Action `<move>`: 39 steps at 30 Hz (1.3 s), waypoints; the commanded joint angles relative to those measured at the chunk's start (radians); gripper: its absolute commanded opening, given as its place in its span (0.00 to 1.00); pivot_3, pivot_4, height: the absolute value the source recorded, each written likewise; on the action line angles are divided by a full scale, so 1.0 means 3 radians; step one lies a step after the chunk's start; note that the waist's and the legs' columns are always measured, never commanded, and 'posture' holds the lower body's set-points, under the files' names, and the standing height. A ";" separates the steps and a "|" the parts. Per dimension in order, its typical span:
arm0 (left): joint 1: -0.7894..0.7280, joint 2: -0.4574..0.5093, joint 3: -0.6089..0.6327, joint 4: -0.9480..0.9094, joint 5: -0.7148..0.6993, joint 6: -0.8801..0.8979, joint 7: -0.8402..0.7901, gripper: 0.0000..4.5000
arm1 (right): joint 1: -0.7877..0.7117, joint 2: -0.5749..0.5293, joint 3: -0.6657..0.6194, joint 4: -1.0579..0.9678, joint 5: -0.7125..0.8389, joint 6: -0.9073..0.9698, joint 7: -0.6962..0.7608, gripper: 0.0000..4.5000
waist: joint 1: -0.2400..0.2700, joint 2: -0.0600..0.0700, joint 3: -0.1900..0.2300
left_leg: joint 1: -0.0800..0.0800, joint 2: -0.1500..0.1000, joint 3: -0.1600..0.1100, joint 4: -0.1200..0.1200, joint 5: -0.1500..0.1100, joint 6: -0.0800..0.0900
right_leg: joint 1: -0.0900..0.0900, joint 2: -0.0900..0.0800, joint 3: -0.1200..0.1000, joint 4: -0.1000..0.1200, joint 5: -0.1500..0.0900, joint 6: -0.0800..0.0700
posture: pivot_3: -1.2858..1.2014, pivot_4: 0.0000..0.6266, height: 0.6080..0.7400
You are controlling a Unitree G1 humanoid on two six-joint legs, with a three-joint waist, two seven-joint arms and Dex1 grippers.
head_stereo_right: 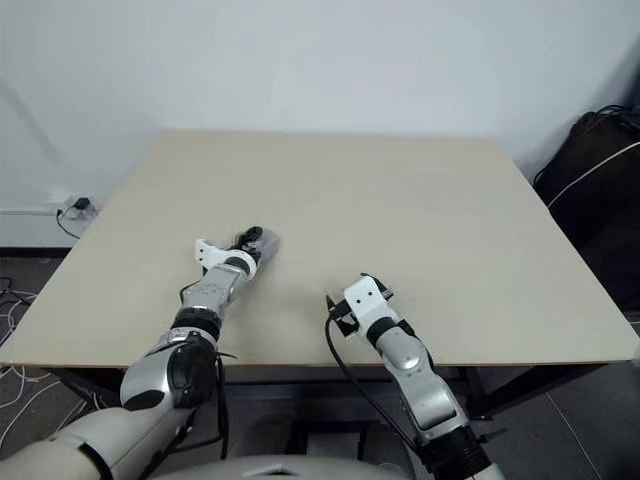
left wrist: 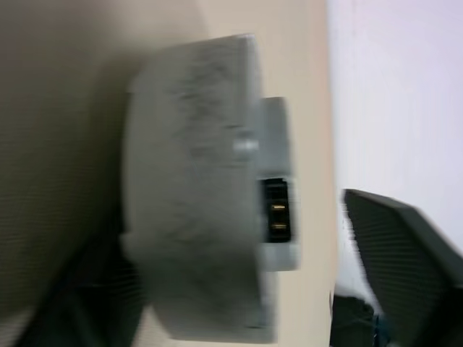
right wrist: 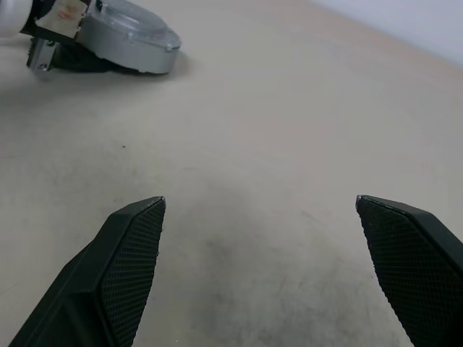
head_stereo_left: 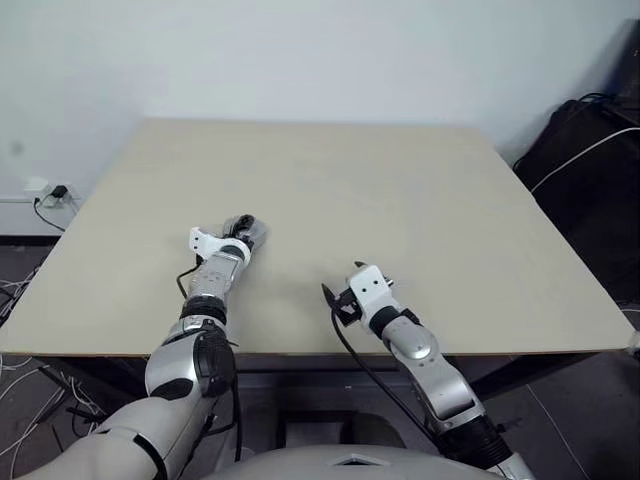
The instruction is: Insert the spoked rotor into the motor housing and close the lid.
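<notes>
Right wrist view: round silver-grey lid [right wrist: 130, 36]

A wide beige table [head_stereo_left: 400, 200] fills the middle of the head views, its top matte and pale, its far edge against a white wall. One thing lies on it: a round silver-grey motor housing with its lid [right wrist: 130, 40] on, flat on the surface left of centre in the frame. In the right wrist view it sits at the upper left, a small connector block on its side.

beige table [head_stereo_left: 400, 200], white wall [head_stereo_left: 300, 50], floor cables [head_stereo_left: 30, 400]
</notes>
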 commanded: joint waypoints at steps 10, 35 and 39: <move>0.2289 -0.0154 -0.1037 -0.3343 0.0404 0.1330 0.0627 0.99 | 0.0031 0.0225 -0.0369 -0.0114 0.0264 0.0221 0.0078 1.00 | -0.0106 0.0022 -0.0069 | 0.0058 0.0003 0.0023 -0.0033 -0.0007 -0.0001 | 0.0027 -0.0013 0.0053 0.0000 -0.0010 -0.0015 | 0.52 0.00 1.00; 0.3324 -0.0005 -0.2297 -0.3452 0.3317 -0.2015 0.0570 0.99 | 0.0495 0.0480 -0.0774 0.0094 -0.0080 -0.1218 -0.0566 1.00 | -0.0017 0.0046 -0.0054 | 0.0016 0.0008 0.0089 -0.0055 -0.0007 -0.0002 | -0.0065 -0.0058 0.0055 0.0047 -0.0014 -0.0007 | 0.52 0.00 1.00; 0.3307 0.0001 -0.2335 -0.3401 0.3296 -0.1960 0.0426 0.99 | 0.0528 0.0548 -0.0756 -0.0020 -0.0091 -0.1105 -0.0596 1.00 | -0.0019 0.0043 -0.0052 | 0.0013 0.0008 0.0089 -0.0050 -0.0008 -0.0001 | -0.0065 -0.0059 0.0052 0.0047 -0.0014 -0.0006 | 0.52 0.00 1.00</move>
